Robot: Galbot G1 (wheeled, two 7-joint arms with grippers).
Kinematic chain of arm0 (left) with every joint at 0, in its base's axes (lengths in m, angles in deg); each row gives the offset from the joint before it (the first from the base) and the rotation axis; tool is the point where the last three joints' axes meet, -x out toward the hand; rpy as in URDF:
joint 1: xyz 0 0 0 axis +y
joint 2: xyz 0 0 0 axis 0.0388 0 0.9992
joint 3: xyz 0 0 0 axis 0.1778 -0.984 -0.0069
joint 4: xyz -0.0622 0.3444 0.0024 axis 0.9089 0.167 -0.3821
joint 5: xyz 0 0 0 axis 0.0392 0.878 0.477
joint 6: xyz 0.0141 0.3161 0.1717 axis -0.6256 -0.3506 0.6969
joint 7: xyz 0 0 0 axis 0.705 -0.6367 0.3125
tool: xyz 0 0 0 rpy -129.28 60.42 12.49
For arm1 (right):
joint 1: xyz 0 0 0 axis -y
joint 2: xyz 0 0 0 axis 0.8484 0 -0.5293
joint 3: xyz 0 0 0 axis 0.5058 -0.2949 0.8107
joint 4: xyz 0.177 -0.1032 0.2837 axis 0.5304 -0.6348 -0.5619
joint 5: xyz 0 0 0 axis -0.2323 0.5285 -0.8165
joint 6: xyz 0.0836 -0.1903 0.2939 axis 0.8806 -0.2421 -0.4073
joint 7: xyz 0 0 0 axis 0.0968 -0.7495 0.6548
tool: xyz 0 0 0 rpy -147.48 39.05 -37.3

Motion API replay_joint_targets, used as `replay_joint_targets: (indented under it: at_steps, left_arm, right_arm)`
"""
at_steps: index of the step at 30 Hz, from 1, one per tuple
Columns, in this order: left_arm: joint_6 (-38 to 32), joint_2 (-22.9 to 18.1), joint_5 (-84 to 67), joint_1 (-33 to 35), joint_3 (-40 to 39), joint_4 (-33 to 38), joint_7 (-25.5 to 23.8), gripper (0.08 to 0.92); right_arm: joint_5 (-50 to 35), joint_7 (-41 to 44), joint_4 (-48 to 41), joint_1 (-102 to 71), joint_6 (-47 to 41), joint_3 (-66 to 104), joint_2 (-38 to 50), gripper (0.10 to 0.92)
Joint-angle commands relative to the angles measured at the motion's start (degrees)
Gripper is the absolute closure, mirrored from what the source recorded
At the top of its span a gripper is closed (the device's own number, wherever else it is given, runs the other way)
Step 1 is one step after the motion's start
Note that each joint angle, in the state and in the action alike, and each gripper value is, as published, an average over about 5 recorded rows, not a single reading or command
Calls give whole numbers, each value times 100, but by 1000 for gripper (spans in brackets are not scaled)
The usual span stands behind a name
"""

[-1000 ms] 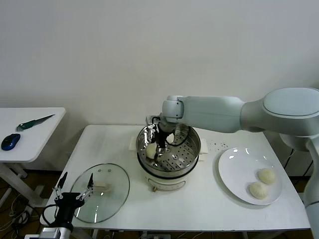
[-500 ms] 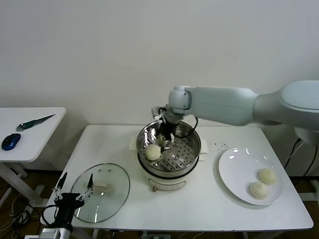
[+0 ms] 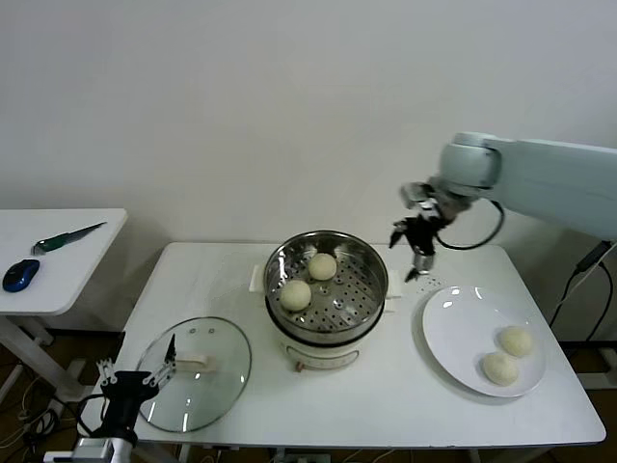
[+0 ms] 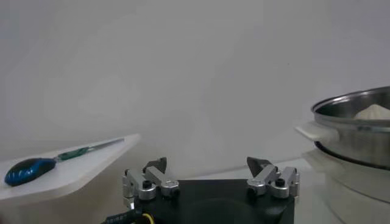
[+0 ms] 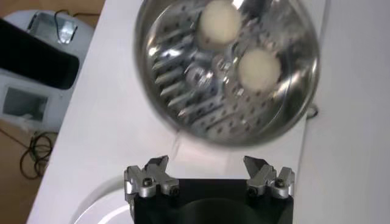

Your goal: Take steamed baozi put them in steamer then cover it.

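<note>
Two steamed baozi (image 3: 308,281) already sit in the steamer (image 3: 371,265) at the centre of the surface (image 3: 386,386), one at 9 o'clock and one at 12 o'clock on the perforated floor; two more lie on the white plate (image 3: 453,328) at 3 o'clock from the steamer. Your right hand (image 3: 416,253) hangs above the surface between steamer and plate, fingers apart and carrying nothing. Bring it over the nearer bun on the plate, descend vertically, and close on the bun's flanks below the pleats with light force so the dough does not deform. Release it over a bare part of the steamer floor, probably toward 4 o'clock, though the rim partly masks that area. Your left hand (image 3: 145,374), fingers apart, waits at the near left edge beside the cover (image 3: 217,381), which lies flat at 8 o'clock from the steamer.
</note>
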Motion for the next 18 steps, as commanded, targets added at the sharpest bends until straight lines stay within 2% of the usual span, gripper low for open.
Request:
replay_joint_targets:
  at_steps: [1,9,18]
  left_arm:
    - [33,-17,42,-28,13,43,5,177]
    - [1,-40,109,-15,33,12,6,177]
    - [-2,-112,230,-18,13,-20,8,177]
  right_arm:
    - [2048,186,509,-2282,296,1514,2293,203]
    - [2944,161,-146,-4858,449,3690,2283,203]
    - [3155,93,-681,-5303,449,4030,1862,203]
